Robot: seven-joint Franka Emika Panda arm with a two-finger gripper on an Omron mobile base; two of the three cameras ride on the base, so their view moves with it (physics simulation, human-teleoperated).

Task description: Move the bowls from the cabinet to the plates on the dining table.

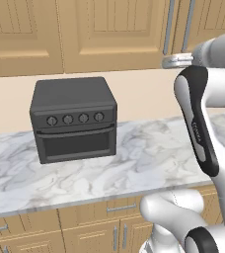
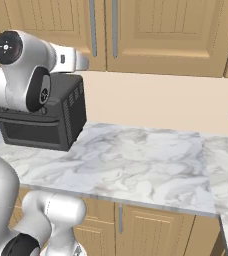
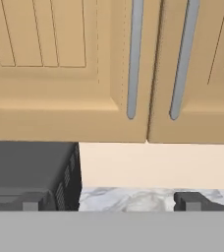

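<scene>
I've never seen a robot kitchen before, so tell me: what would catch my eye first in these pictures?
Probably the black oven, a boxy countertop unit with four knobs, standing on the marble counter against the wall. Next, the white robot arm rising in front of it. Above hangs the tan wooden cabinet, its doors shut, with two long silver handles side by side; the open gripper faces them.

We look forward and down at the worktop from behind the arm, left and right; both views share the oven. Our hand camera faces the cabinet doors closely.
</scene>
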